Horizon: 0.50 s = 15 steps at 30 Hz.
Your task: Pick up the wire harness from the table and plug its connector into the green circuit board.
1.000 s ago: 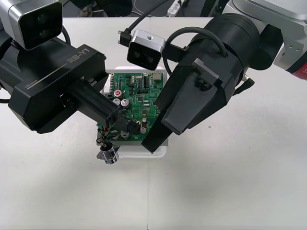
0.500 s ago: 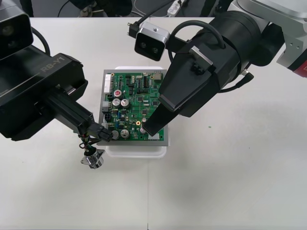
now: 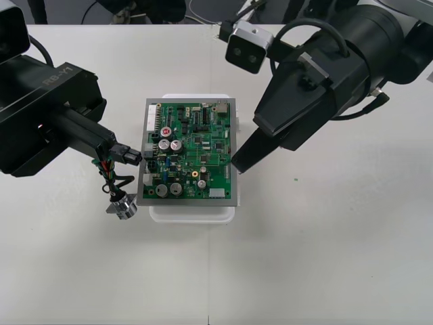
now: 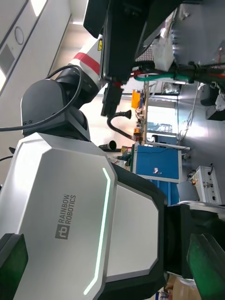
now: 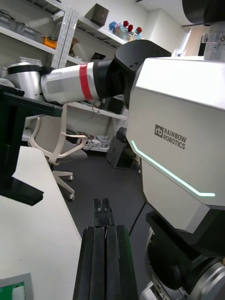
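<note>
Both grippers have pulled outward from the green circuit board (image 3: 193,152) since half a second ago. The left gripper (image 3: 120,153) has gone from the board's 7 o'clock corner to its 9 o'clock side. The right gripper (image 3: 241,162) has come off the board face to its 3 o'clock edge.

Left fingers (image 5: 96,262): pressed together, clamped on the wire harness (image 3: 115,179) at the black plug (image 3: 130,156). The plug sits just beside the board's 9 o'clock edge, apart from it and not in the board. The fingers cover part of it.

The wires (image 3: 108,177) loop down from the plug toward 6 o'clock. The metal socket (image 3: 122,206) hangs at their end, at about 8 o'clock of the board and just off the white base (image 3: 193,212). Cannot tell whether the socket touches the worktop (image 3: 304,257) or hangs clear of it.

Right fingers (image 4: 206,265): wide apart in the right wrist view, holding nothing. From the front they read as one dark wedge, with the arm's body covering the rest. The wedge tip is well above the board's edge.

The board lies flat in the white base. The base shows as a pale rim, widest at the board's 6 o'clock side.
</note>
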### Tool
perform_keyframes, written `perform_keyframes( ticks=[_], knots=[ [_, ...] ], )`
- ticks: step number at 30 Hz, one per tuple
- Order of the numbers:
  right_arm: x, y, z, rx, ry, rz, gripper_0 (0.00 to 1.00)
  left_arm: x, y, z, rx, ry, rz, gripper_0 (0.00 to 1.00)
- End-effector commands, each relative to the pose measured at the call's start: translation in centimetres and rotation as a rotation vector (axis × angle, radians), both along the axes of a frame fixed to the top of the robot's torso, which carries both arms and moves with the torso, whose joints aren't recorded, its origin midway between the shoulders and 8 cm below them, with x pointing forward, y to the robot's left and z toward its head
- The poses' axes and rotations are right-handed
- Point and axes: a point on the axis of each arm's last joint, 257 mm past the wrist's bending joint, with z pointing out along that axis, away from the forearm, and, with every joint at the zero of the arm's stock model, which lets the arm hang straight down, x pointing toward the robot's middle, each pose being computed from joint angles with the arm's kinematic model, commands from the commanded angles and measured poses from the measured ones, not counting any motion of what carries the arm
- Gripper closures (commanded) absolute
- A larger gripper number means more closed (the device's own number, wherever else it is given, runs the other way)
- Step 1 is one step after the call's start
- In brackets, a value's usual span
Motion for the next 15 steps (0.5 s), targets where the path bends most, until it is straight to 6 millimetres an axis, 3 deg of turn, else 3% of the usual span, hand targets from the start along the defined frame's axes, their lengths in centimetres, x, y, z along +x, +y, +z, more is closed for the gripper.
perform_keyframes(
  ticks=[1,7,15],
  knots=[
    [0.8,-1.8,0.2,0.017,-0.033,-0.042,0.0,0.1,2.0,0.1,-0.026,-0.097,0.01,1.0],
    [1.5,-2.8,0.4,0.027,-0.034,-0.082,0.0,0.5,2.5,-0.5,-0.029,-0.079,0.031,1.0],
    [2.2,-4.3,-0.1,0.062,-0.079,-0.117,0.0,2.9,3.7,-1.5,-0.037,-0.042,0.112,1.0]
  ],
)
